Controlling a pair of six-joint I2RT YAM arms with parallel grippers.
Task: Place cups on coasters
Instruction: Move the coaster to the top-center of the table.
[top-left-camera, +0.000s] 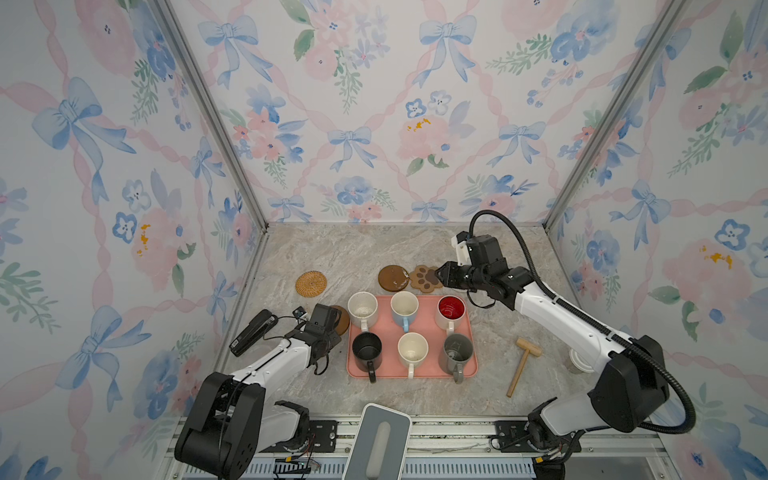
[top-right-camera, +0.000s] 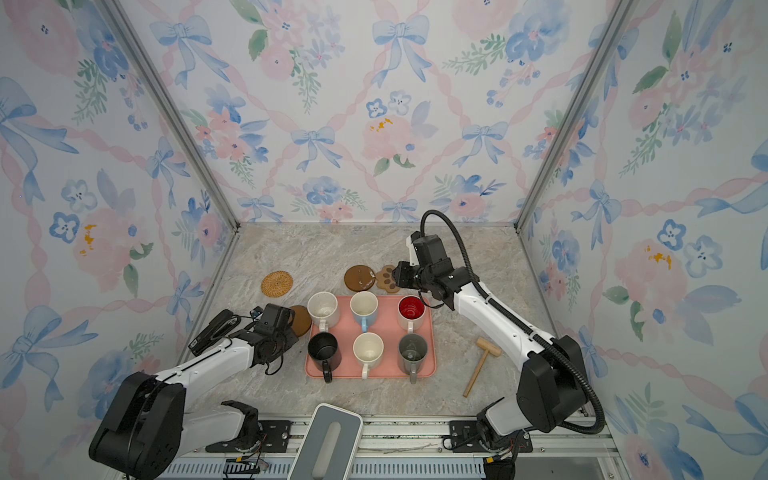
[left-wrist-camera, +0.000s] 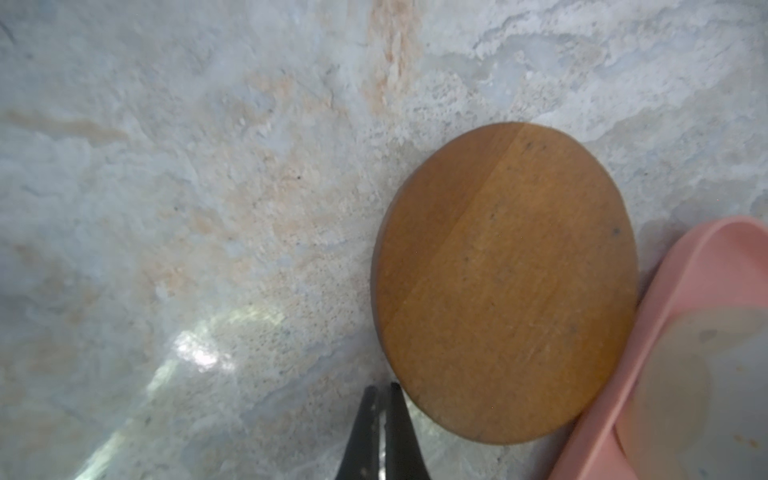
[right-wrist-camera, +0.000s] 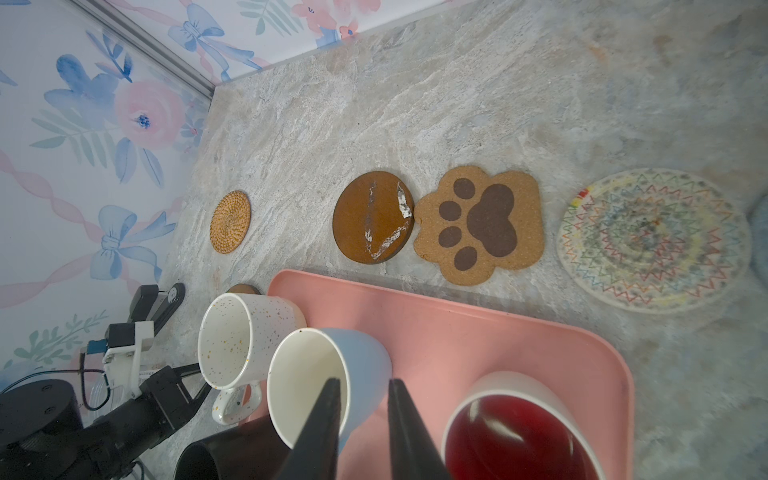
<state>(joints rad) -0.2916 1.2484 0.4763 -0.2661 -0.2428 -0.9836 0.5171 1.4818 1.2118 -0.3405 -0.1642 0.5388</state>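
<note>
- Left gripper (left-wrist-camera: 382, 388) is pinched shut, empty, just beside a brown round coaster (left-wrist-camera: 503, 282).
- Right gripper (right-wrist-camera: 364, 381) is narrowly parted, holding nothing, near the paw-print coaster (top-left-camera: 422, 280).
- Nothing placed yet: all six mugs (top-left-camera: 412, 350) sit on the pink tray (top-left-camera: 430, 326); I have every coaster left to fill.
- Marble-look tabletop (top-left-camera: 332, 257), floral-wallpaper walls (top-left-camera: 374, 104).

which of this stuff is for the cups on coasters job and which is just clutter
For the job: speckled mug; blue mug; red-lined mug; black mug; cream mug; grey mug; rattan coaster; scratched brown coaster; paw coaster; plain brown coaster; woven coaster.
Lying about: stapler; wooden mallet; pink tray.
</note>
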